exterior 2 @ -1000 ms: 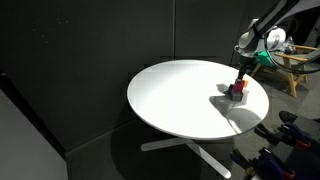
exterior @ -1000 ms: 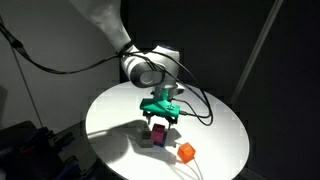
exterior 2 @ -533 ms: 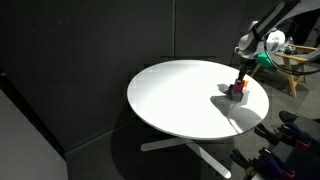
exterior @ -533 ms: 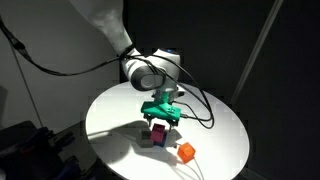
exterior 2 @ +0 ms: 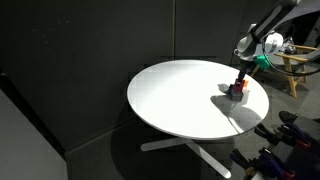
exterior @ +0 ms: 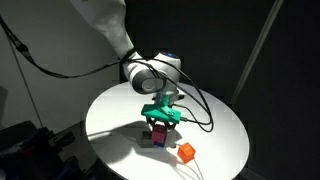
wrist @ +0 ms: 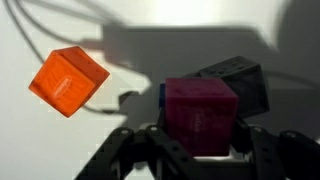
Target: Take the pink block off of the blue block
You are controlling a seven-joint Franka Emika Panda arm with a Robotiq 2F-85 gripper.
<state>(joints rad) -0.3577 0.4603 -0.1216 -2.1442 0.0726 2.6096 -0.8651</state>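
In an exterior view, the gripper (exterior: 159, 122) straddles the pink block (exterior: 158, 131); what lies beneath is in shadow. In an exterior view, the stack is too small to read. Wrist view: the block sits between the jaws, atop a sliver of the blue block (wrist: 162, 94). Whether the jaws pinch it or stand clear is unclear.

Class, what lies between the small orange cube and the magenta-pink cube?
Only bare white tabletop, shown in the wrist view, separates the small orange cube from the magenta-pink cube.
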